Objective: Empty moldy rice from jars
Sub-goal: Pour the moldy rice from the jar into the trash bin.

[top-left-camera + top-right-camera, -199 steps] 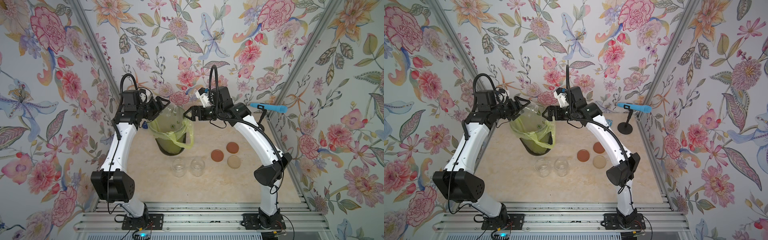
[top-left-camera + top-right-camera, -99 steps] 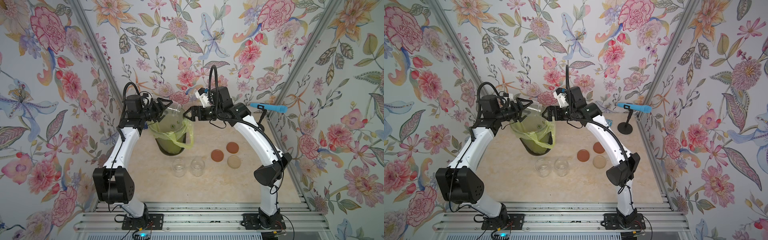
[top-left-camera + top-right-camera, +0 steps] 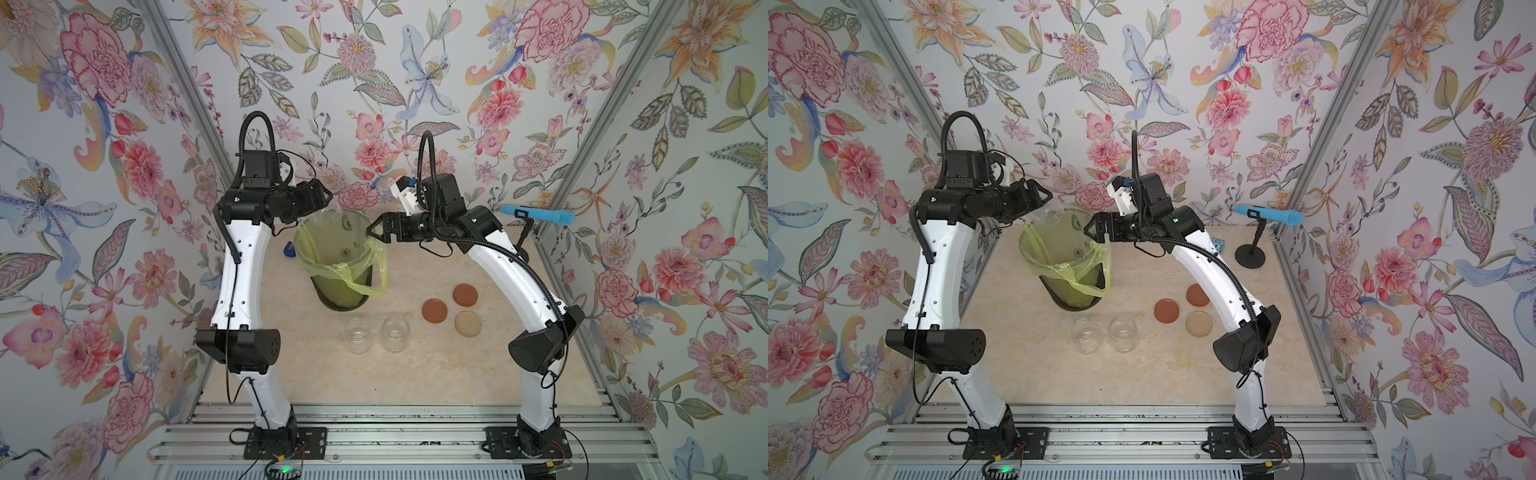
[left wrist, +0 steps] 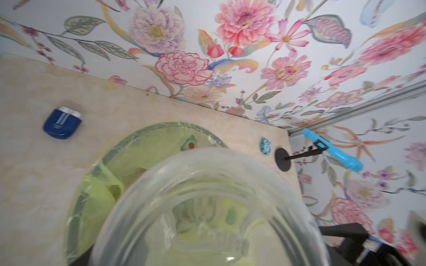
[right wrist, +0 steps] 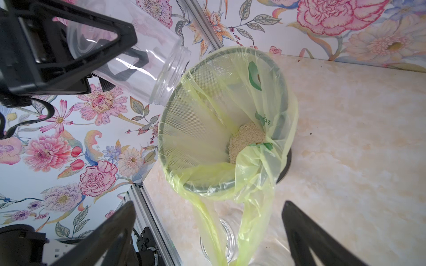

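Left gripper: jar aslant, mouth toward bin

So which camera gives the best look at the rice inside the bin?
The right wrist view: it looks straight into the lined bin, where the rice lies piled at the bottom. In both top views the bin shows only its yellow-green liner; in the left wrist view the glass jar blocks most of it.

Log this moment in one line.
left gripper: jar tilted over bin, looks empty | moldy rice: in bin | right gripper: open beside bin
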You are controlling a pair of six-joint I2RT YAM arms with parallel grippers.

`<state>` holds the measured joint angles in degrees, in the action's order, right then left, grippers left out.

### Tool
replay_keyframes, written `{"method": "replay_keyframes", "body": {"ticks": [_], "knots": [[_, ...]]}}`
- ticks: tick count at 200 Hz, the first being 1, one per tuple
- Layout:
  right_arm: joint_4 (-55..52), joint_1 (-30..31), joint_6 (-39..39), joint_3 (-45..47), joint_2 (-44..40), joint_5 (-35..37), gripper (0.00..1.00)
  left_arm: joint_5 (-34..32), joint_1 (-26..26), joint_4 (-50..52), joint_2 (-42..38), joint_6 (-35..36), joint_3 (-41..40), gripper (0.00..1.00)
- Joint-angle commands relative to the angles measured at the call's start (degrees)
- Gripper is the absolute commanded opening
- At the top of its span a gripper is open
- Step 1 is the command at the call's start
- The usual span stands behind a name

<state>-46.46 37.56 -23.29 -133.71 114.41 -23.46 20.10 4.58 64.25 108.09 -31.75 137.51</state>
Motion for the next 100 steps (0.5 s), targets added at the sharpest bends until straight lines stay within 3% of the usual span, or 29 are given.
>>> {"method": "replay_keyframes", "body": {"ticks": [1, 29, 47, 66, 100], "knots": [[-0.48, -0.06, -0.49, 1.29, -2.33, 1.04, 1.0, -17.6, 5.05, 4.49, -1.36, 7.34, 0.85, 0.0], [-0.31, -2.11, -1.29, 3.51, -3.59, 2.12, 1.0, -32.93, 13.75, -7.69, -8.66, 10.32, -7.66, 0.0], [0.31, -2.73, -2.19, 5.34, -4.34, 2.49, 1.0, -34.74, 15.79, -16.35, -13.99, 10.93, -17.64, 0.0], [0.57, -3.33, -2.73, 6.25, -4.76, 2.54, 1.0, -38.79, 16.43, -20.15, -17.5, 10.81, -23.06, 0.0], [1.11, -3.37, -2.98, 6.53, -4.82, 2.39, 1.0, -37.17, 16.43, -21.04, -17.88, 13.08, -25.37, 0.0]]}}
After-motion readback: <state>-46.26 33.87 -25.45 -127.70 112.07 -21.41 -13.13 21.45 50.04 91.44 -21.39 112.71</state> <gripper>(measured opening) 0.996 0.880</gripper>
